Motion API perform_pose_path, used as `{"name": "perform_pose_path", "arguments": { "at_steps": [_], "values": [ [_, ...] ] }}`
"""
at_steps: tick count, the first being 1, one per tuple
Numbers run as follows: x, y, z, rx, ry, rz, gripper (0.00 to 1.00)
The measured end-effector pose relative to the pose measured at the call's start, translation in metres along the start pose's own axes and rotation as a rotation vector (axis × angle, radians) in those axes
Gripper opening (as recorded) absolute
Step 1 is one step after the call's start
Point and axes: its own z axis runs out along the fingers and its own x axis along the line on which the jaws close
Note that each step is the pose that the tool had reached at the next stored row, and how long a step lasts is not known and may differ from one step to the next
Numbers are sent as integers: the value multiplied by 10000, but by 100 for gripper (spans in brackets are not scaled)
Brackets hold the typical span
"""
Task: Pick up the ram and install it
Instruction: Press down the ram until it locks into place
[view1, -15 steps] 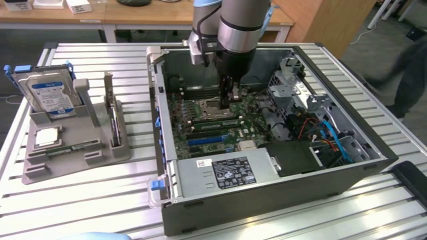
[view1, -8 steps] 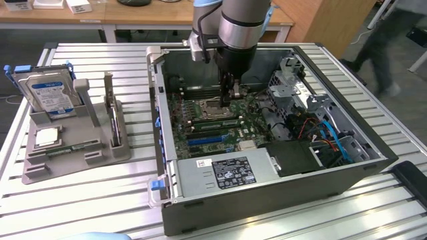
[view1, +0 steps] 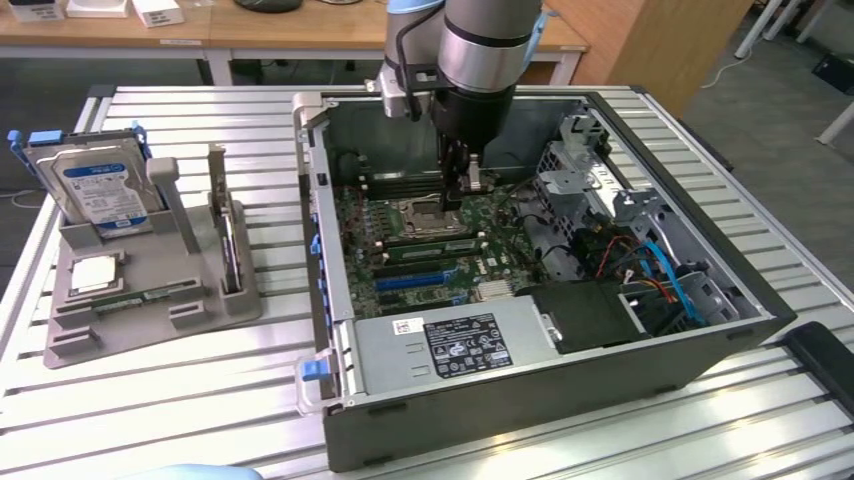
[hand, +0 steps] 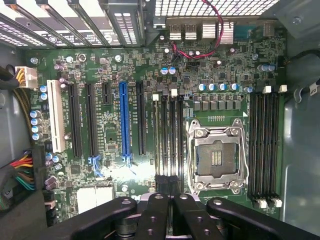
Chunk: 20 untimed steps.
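Observation:
The ram (view1: 139, 297) is a thin green stick lying flat in the grey holder (view1: 200, 310) on the exterior view's left, next to the square silver CPU chip (view1: 94, 272). My gripper (view1: 457, 200) hangs inside the open computer case (view1: 694, 350), low over the motherboard beside the CPU socket (view1: 416, 215), far from the ram. In the wrist view the gripper (hand: 171, 200) is shut, and nothing shows between its black fingers (hand: 159, 210). It sits at the end of the dark memory slots (hand: 169, 140) beside the socket (hand: 217, 157).
A blue-labelled hard drive (view1: 100, 190) stands upright at the back of the holder. Inside the case are the power supply (view1: 454, 345), drive cage (view1: 581, 165) and blue and orange cables (view1: 667, 280). The slatted metal table (view1: 174, 400) surrounds the case.

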Motion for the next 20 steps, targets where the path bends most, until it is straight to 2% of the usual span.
{"name": "perform_pose_path", "arguments": {
  "at_steps": [13,20],
  "values": [
    [0,0,0,0,0,32,10],
    [0,0,0,30,52,792,10]
  ]
}}
